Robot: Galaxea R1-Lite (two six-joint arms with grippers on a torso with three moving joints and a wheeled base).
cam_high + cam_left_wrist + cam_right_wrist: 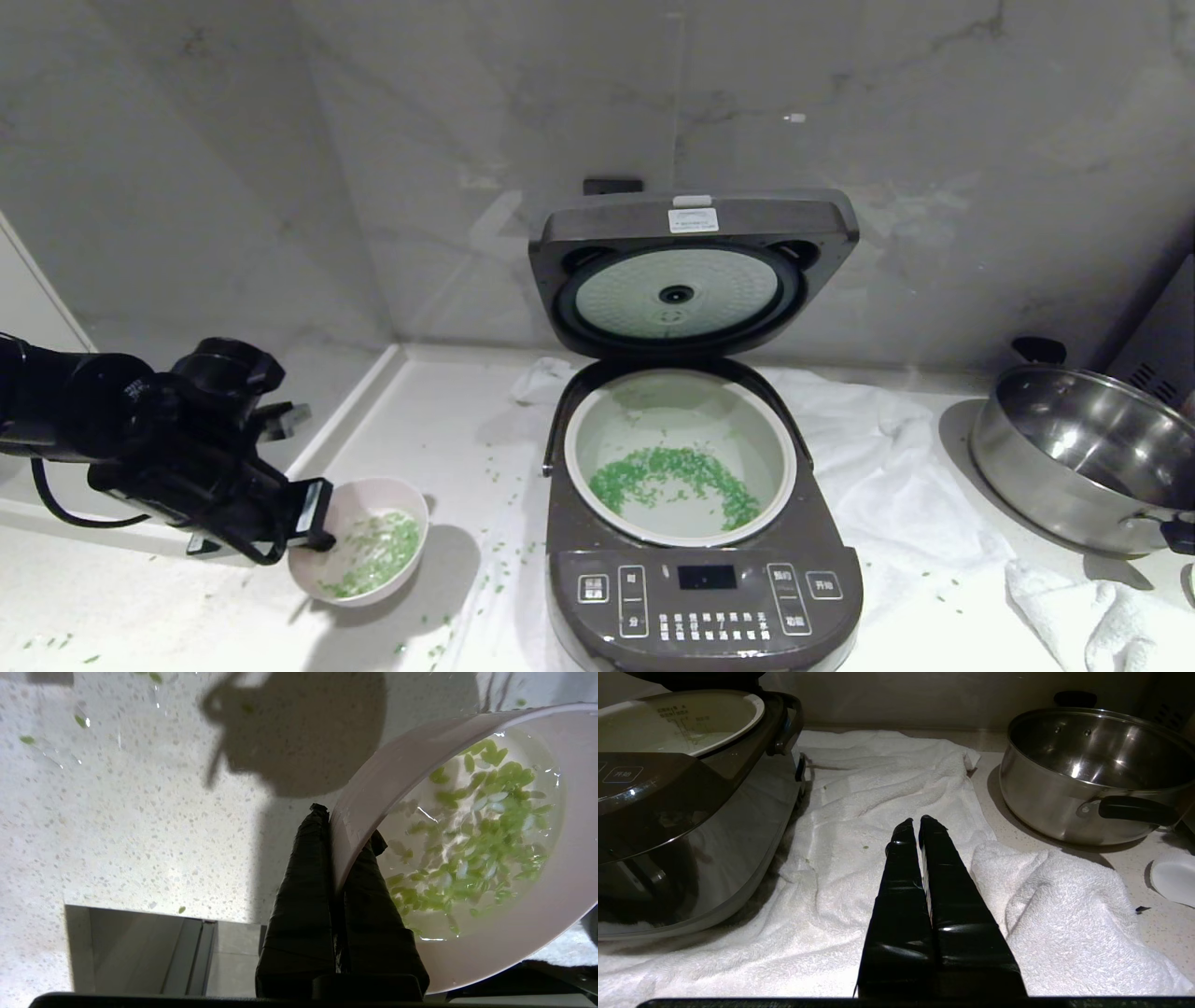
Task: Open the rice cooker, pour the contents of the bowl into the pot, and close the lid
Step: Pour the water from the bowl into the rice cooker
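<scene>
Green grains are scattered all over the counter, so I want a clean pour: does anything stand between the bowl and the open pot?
Nothing visible does. The bowl, pinched at its rim by the left gripper, sits left of the pot; the lid stands upright behind.

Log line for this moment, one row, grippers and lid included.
lid: open | left gripper: shut on bowl rim | grains in bowl and pot | right gripper: shut, parked over towel

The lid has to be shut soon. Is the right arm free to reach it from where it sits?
Probably yes: the right gripper is shut and empty over the towel beside the rice cooker, and the raised lid has nothing around it.
</scene>
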